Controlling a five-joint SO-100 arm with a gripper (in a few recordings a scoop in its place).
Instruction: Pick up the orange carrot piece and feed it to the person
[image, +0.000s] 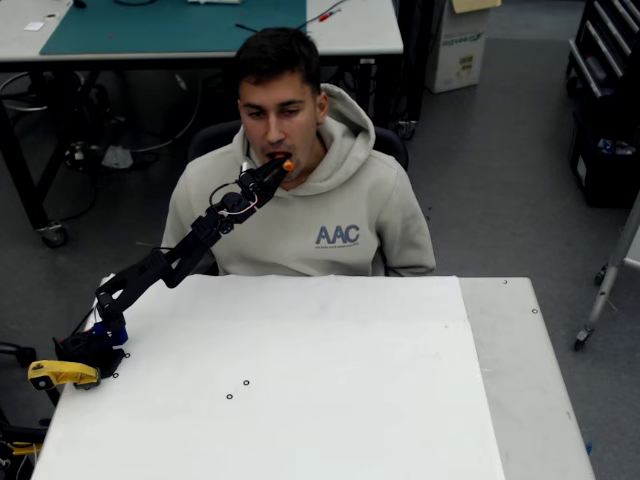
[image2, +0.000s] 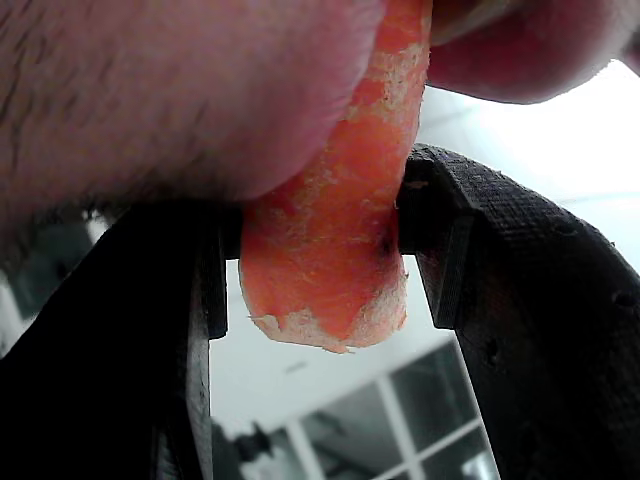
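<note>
The orange carrot piece is at the mouth of the person, who sits behind the white table in a beige hoodie. My black gripper is raised to the mouth and shut on the carrot. In the wrist view the carrot piece is clamped between my two black fingers, with my gripper pressed close under the person's lips. The carrot's upper end goes in between the lips.
The white table lies below the stretched arm. A yellow clamp holds the arm's base at the table's left edge. Behind the person stands a desk with a green mat. A cardboard box sits at the back right.
</note>
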